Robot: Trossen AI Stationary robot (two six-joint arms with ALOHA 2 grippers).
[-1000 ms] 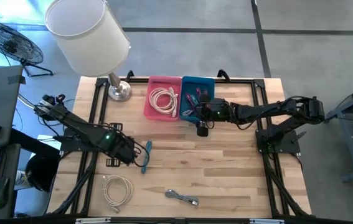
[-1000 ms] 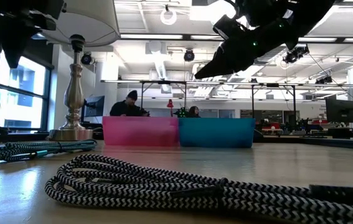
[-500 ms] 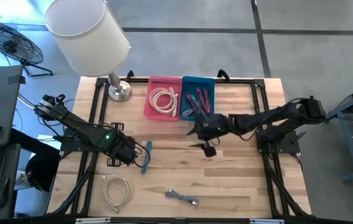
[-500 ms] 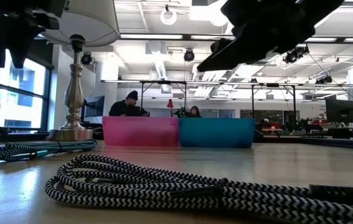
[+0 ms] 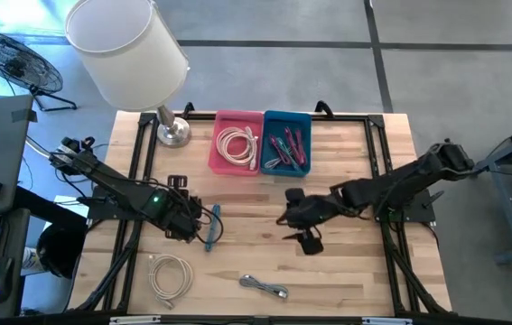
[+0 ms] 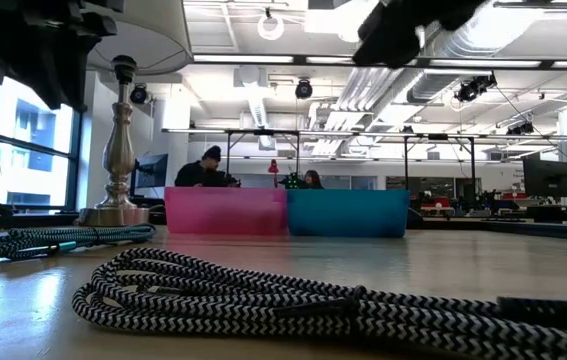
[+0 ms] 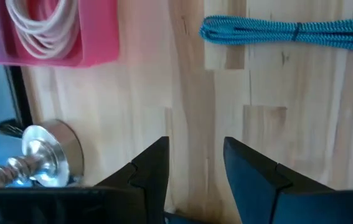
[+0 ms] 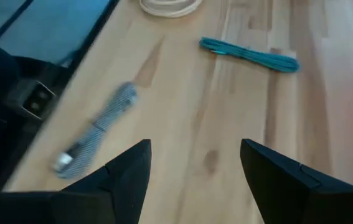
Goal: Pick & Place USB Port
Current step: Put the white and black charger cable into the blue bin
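A: On the desk point(image 5: 346, 262), near the front edge, lies the black-and-white braided cable point(image 5: 265, 287), bundled, long axis running left-right with a slight slant; its silver plug end points right. Low view has it closest to the lens point(image 6: 293, 300).

B: Other cables?

A: Teal cable point(image 5: 212, 225), a folded bundle, long axis front-to-back, just beside the left gripper point(image 5: 192, 222). White cable point(image 5: 170, 274) coiled loose at front left, well apart from the bins. Pink bin point(image 5: 222, 165) holds another white coil; blue bin point(image 5: 304, 168) beside it, touching, holds pink and teal cables, long axes mostly front-to-back.

B: Grippers?

A: Right gripper point(image 5: 293, 227) over bare wood mid-desk, between the blue bin and the braided cable, fingers part-way open, nothing between them. Its wrist view shows the braided cable point(image 8: 95, 137) and teal bundle point(image 8: 249, 54) ahead of the fingertips point(image 8: 132, 165).

B: Left?

A: Fingers point(image 7: 154, 165) part-way apart, a strip of bare wood between them, holding nothing. Teal bundle point(image 7: 288, 31) lies crosswise ahead. Lamp point(image 5: 129, 50) stands at back left.
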